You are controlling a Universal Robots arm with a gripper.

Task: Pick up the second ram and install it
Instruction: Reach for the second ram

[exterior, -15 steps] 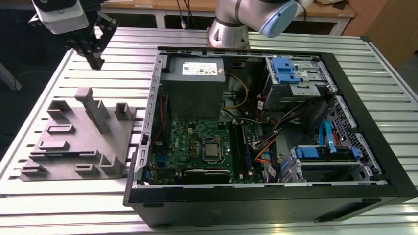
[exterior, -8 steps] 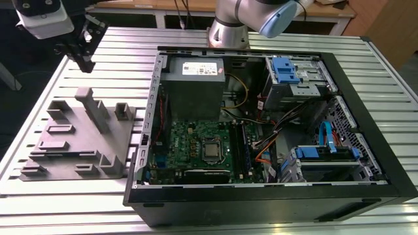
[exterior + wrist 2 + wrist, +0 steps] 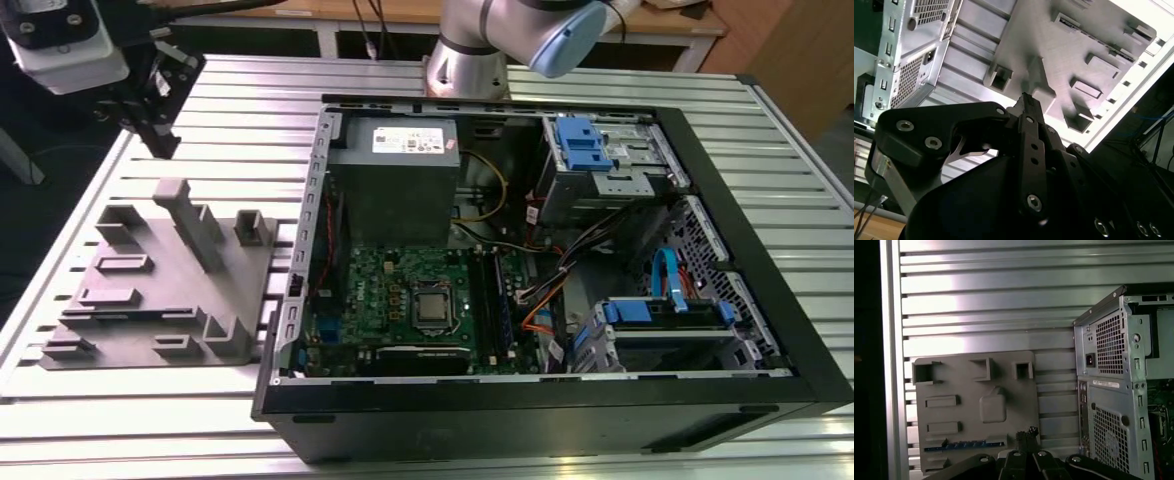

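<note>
Hanging above the grey fixture plate [image 3: 147, 300] [image 3: 1014, 400], the gripper [image 3: 163, 148] [image 3: 1026, 97] [image 3: 1026, 434] touched nothing. Its black fingers [image 3: 1031, 150] were pressed together tip to tip, pinching nothing, as both wrist views showed. It stood well above the plate.

The second ram [image 3: 964, 445], a thin dark blue-green stick, stood on its long edge in a long slot along one edge of the plate. This was the edge opposite the plate's row of three raised pockets [image 3: 984, 369], and the stick stood toward the end farther from the computer case [image 3: 561, 405]. In the first wrist view the fingertips showed near the stick's case-side end. Next to that slot the plate carried two shorter slots [image 3: 941, 427] and a rounded block [image 3: 992, 407]. Block and pockets stood up from the plate between the stick and the plate's opposite edge.

The plate rested on a slatted metal table [image 3: 240, 110]. Just beside the plate lay the open case, its vented rear panel [image 3: 1111, 390] facing the plate. Inside it were:
- a grey power-supply box [image 3: 394, 190] at the end level with the plate's raised pockets
- a green motherboard [image 3: 387, 290] level with the stick's end of the plate
- drive cages [image 3: 587, 145] with blue latches along the side away from the plate
- loose cables [image 3: 534, 315] between board and cages

The arm's base [image 3: 467, 60] stood beyond the power-supply box, farther from the plate.
</note>
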